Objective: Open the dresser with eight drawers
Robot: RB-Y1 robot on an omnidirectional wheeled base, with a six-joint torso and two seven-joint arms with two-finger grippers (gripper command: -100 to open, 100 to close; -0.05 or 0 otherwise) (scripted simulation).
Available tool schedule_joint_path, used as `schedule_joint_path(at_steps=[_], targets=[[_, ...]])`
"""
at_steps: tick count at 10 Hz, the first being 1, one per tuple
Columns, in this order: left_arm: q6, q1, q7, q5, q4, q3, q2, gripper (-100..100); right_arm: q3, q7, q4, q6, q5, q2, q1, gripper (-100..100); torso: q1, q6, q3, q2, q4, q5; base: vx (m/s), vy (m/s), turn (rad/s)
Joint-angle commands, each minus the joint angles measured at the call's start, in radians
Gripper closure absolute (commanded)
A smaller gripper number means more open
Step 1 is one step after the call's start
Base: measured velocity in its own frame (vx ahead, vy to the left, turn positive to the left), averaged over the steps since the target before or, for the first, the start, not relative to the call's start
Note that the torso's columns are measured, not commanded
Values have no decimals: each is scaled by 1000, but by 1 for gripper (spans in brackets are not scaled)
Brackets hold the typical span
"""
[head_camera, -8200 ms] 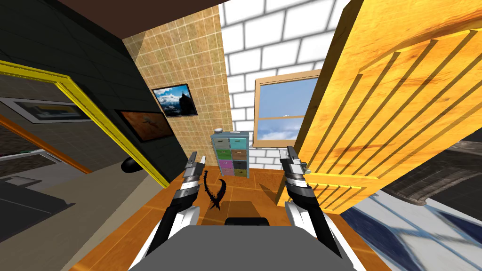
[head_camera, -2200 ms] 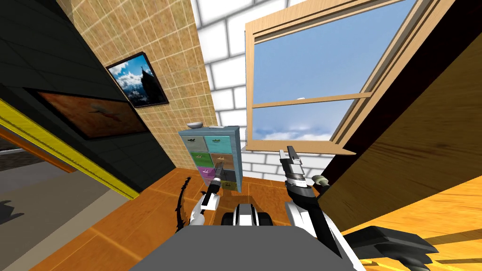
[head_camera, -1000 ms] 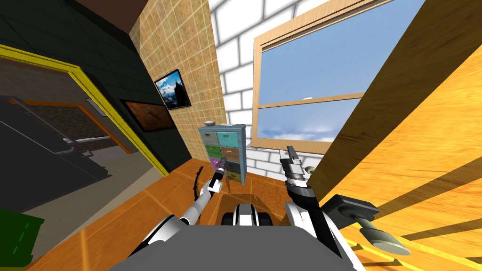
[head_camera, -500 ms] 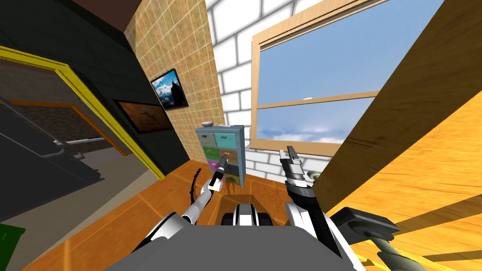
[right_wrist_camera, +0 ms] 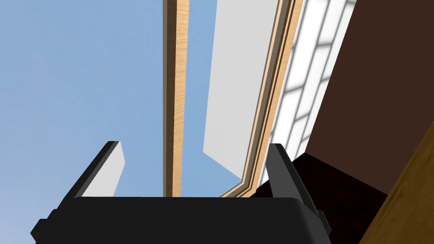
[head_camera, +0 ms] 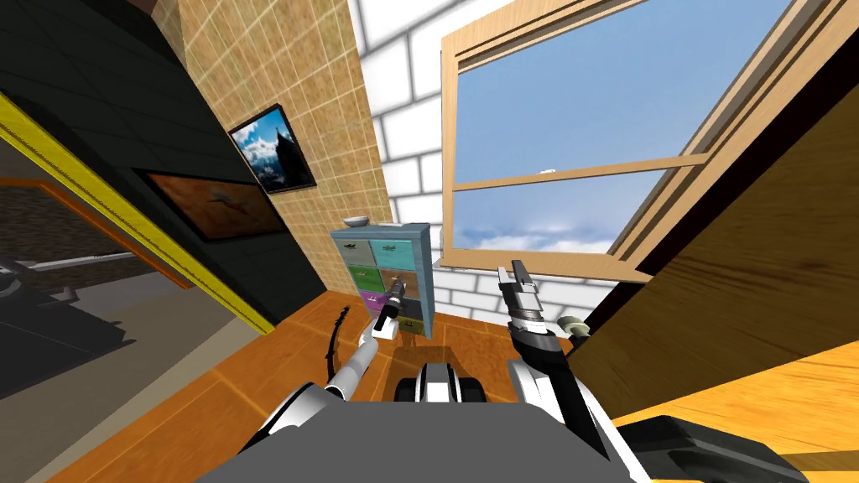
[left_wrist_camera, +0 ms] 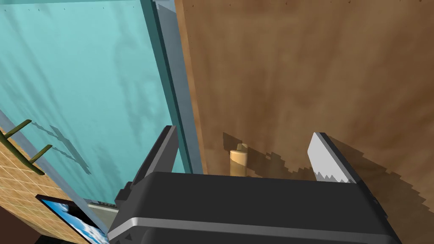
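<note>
Left jaws: apart, fingers (left_wrist_camera: 328, 159) either side of a tan handle (left_wrist_camera: 238, 160); handle about midway between them, touching neither.
Handle's drawer: brown drawer (left_wrist_camera: 296, 76), second row down, right column.
Neighbour: teal drawer (left_wrist_camera: 84, 84) with an olive handle (left_wrist_camera: 25, 146), across a blue-grey divider (left_wrist_camera: 169, 84).
Dresser (head_camera: 426, 277): blue-grey, eight coloured drawers in two columns, fronts look flush; stands on the wooden floor (head_camera: 252, 394) against the white brick wall, in the corner by the tan tiled wall, beside the window (head_camera: 570, 168).
Dresser top: small bowl (head_camera: 354, 221).
Right jaws: apart, nothing between them; arm raised to the right of the dresser, not touching it.
</note>
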Motion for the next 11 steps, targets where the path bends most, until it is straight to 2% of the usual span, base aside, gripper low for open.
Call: schedule_joint_path(at_steps=[1, 6, 7, 8, 11], targets=[[33, 26, -26, -34, -47, 64, -34, -100, 0, 0, 0, 0, 0, 0, 0, 0, -2, 0, -2, -3, -1, 0, -8, 68, -167], [90, 76, -71, -97, -138, 179, -96, -100, 0, 0, 0, 0, 0, 0, 0, 0, -4, 0, -3, -5, -1, -1, 0, 56, -145], [82, 73, -63, -89, -130, 164, -88, -100, 0, 0, 0, 0, 0, 0, 0, 0, -4, 0, -3, -5, -1, -1, 0, 24, -33], [67, 56, -53, -72, -102, 133, -71, 100, 0, 0, 0, 0, 0, 0, 0, 0, -5, 0, -3, -5, -1, -1, -3, -31, 220], [33, 26, -26, -34, -47, 64, -34, 100, 0, 0, 0, 0, 0, 0, 0, 0, -9, 0, -3, -4, 0, -4, 6, -66, 177]])
